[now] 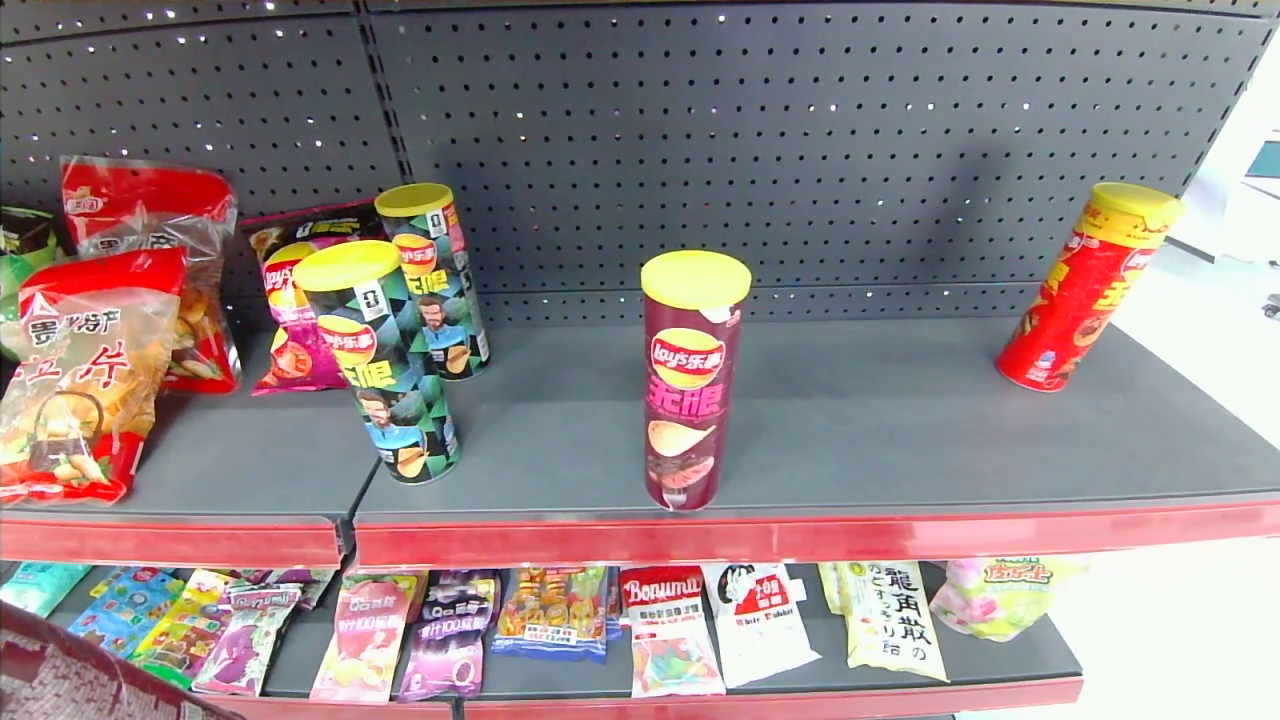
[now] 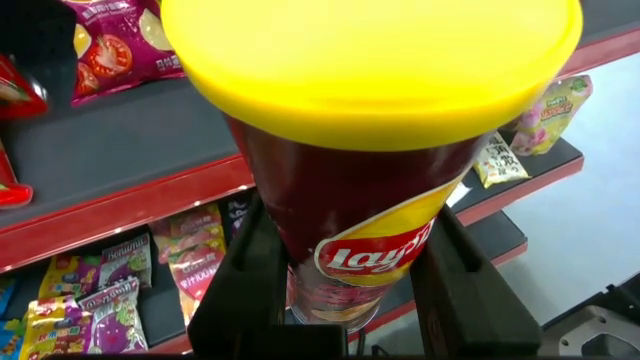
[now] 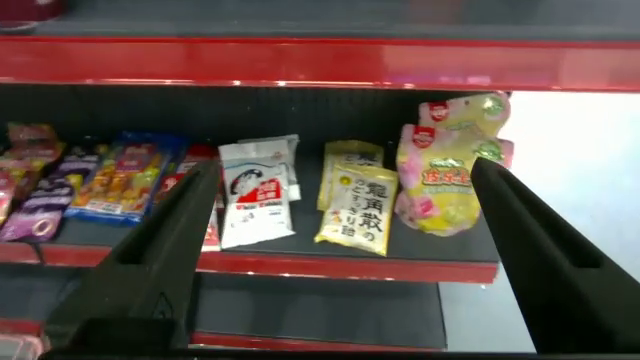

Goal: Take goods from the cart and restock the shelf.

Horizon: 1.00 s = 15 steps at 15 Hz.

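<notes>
Maroon can (image 2: pixel 370 220), yellow-lidded, was clamped in the left gripper (image 2: pixel 352 250), jaws closed on either side of its body, and held out in front of the shelving, off any shelf. On the top shelf (image 1: pixel 900 430) a second maroon can (image 1: pixel 690 380) stood upright near the front lip, with two green cans (image 1: pixel 385 370) to its left, bagged snacks (image 1: pixel 90 370) beyond those, and a red can (image 1: pixel 1085 290) far right at the back. Right gripper (image 3: pixel 345 170) had its jaws spread wide and empty, facing the lower shelf's packets (image 3: pixel 258 190).
</notes>
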Motion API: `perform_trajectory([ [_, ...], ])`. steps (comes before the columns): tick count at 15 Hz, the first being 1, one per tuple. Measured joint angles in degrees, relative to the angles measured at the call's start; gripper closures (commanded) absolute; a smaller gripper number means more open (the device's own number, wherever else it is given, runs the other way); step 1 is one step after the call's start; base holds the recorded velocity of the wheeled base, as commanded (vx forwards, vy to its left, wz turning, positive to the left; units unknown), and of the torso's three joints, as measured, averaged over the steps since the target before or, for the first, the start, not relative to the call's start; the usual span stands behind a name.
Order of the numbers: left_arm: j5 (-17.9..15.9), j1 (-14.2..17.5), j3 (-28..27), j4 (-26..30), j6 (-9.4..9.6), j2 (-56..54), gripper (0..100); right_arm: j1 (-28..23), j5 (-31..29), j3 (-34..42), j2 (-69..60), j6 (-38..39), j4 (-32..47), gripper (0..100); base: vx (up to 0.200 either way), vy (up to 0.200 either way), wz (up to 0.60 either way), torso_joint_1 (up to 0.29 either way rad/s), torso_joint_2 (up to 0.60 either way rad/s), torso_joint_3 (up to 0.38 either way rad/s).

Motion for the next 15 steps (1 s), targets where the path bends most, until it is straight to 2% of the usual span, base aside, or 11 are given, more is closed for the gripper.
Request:
perform_trajectory([
  [8,0.09,0.0,-0.02,0.07,0.0,-0.55,100,-0.91,-2.0,0.13,-4.01,0.07,-0.11,0,0.0,0.0,0.0,0.0,0.0,0.0],
  [15,0.11,0.02,-0.06,0.0,0.0,-0.71,100,-0.91,-1.97,0.13,-4.19,-0.04,-0.11,0,0.0,0.0,-0.6,0.004,0.0,0.002],
])
